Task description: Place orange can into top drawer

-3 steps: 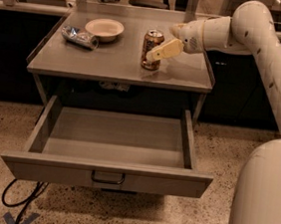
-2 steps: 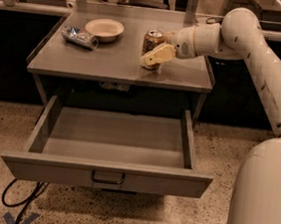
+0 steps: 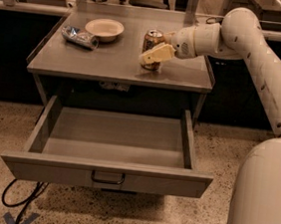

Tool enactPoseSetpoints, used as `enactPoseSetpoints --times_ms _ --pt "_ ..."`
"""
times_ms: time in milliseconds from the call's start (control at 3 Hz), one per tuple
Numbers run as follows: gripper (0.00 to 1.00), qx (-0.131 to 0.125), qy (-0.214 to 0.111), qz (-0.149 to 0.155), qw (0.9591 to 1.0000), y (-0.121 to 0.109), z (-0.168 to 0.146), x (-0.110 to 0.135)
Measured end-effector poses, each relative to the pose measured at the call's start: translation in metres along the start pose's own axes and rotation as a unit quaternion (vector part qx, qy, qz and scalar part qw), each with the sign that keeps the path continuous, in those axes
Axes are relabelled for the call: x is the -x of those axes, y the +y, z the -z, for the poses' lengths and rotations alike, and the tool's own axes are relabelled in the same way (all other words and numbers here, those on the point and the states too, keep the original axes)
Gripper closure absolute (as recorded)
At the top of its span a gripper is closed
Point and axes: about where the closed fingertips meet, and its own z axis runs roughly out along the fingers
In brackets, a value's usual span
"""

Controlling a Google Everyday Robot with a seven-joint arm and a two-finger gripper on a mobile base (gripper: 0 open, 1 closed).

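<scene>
One orange can [image 3: 152, 38] stands upright on the table [image 3: 105, 63], gripper [image 3: 155, 50] against it.

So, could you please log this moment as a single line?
gripper: at orange can | orange can: upright on table | top drawer: open, can not yet inside

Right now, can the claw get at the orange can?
Probably yes: the claw is right at the orange can on the table, and the bowl and crushed can lie well away from it.
</scene>
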Motion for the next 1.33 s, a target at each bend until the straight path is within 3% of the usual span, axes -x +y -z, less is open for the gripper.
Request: enactPoseSetpoints --times_ms 1000,1333 --pt "0.89 0.0 0.0 0.0 1.0 0.0 -0.0001 0.0" --pt "1.0 0.006 0.002 -0.002 1.0 -0.001 -0.0011 -0.0007"
